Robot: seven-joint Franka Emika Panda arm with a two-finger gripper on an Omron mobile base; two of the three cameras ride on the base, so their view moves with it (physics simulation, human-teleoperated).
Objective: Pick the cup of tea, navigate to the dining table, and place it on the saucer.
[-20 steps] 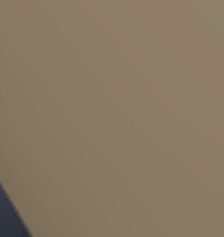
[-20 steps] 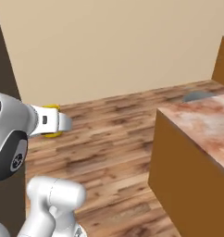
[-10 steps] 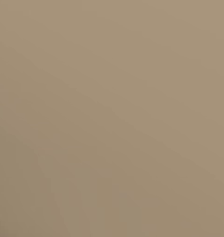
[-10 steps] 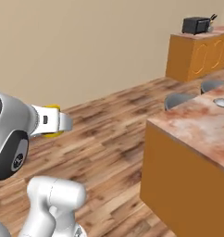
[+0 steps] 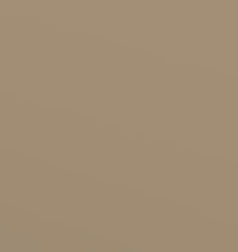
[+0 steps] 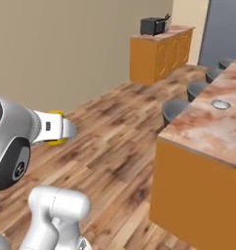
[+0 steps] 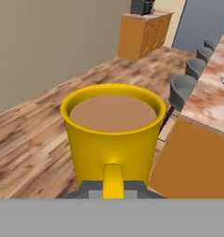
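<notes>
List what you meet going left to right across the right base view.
Cup of tea in the pincer → orange cabinet with a black appliance on top → grey stools → saucer on the dining table.

The cup of tea (image 7: pixel 113 139) looks like smooth matt yellow plastic or glazed ceramic, hard to say which, and the tea in it is a flat, dull brown with no shine. The floor (image 6: pixel 115 146) is wood planks with strong streaky grain and a slight sheen. The dining table (image 6: pixel 212 122) has a polished-looking marbled stone tabletop, reddish-brown and cream, over a plain matt orange base. The stools (image 6: pixel 174 110) are smooth dark grey. The wall (image 6: pixel 56 49) is flat matt beige, and the robot arm (image 6: pixel 12 141) is glossy white.
</notes>
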